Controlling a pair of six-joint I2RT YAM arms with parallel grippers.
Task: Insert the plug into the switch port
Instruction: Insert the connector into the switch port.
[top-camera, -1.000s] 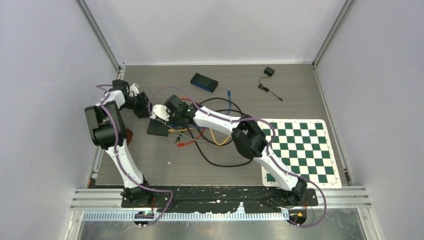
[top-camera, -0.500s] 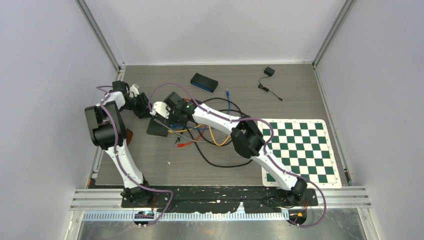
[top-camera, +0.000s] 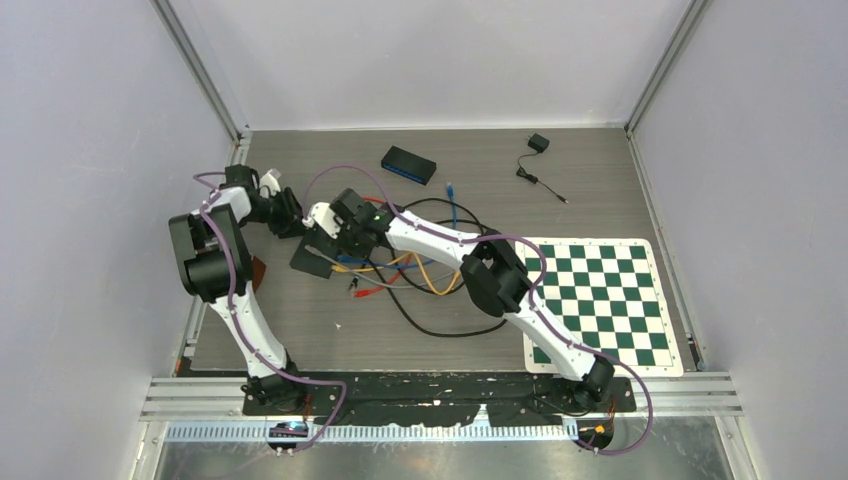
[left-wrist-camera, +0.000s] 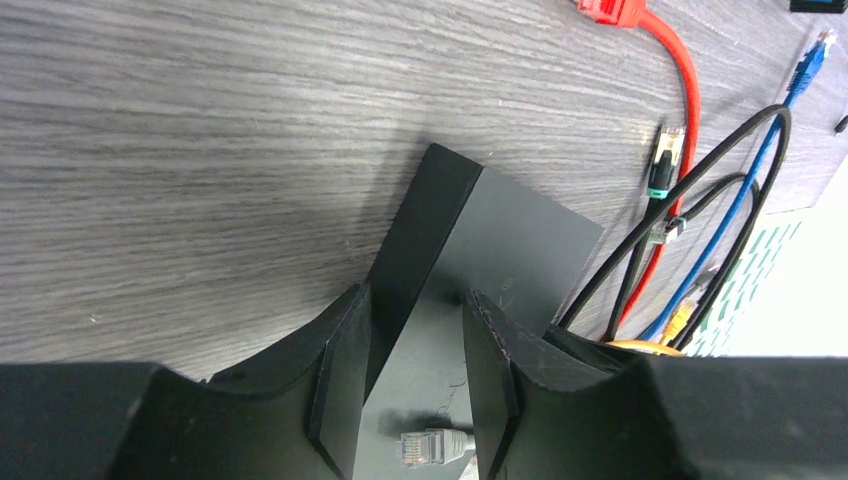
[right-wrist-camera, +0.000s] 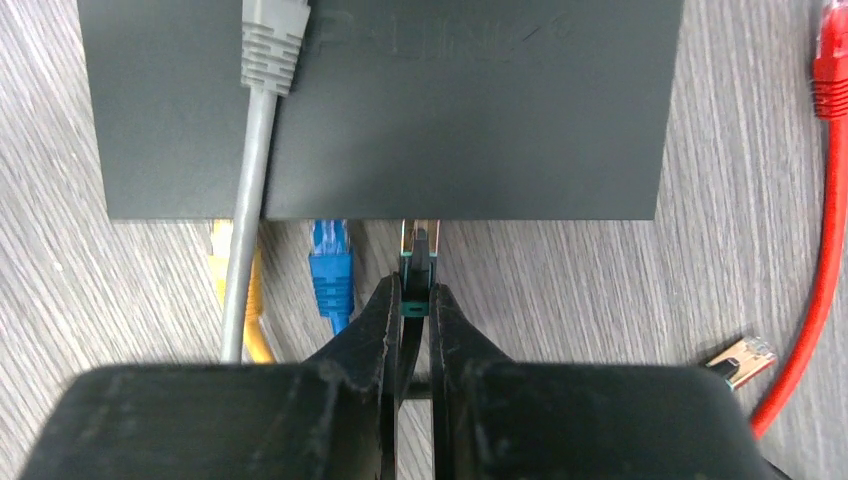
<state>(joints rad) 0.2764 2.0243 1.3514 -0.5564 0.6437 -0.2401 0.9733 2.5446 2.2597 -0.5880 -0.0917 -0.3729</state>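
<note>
From above, the right claw (top-camera: 323, 240) has shifted slightly down the picture since a second ago, and the switch (top-camera: 308, 262) with it. The left claw (top-camera: 290, 222) reaches in low at the switch's far corner. In the left wrist view, the left claw's jaws stand part open astride that corner, but I cannot tell whether they pinch it. In the right wrist view, the right claw is clamped on the green-collared plug (right-wrist-camera: 418, 250), whose tip sits at the switch's edge with the port hidden beneath.
</note>
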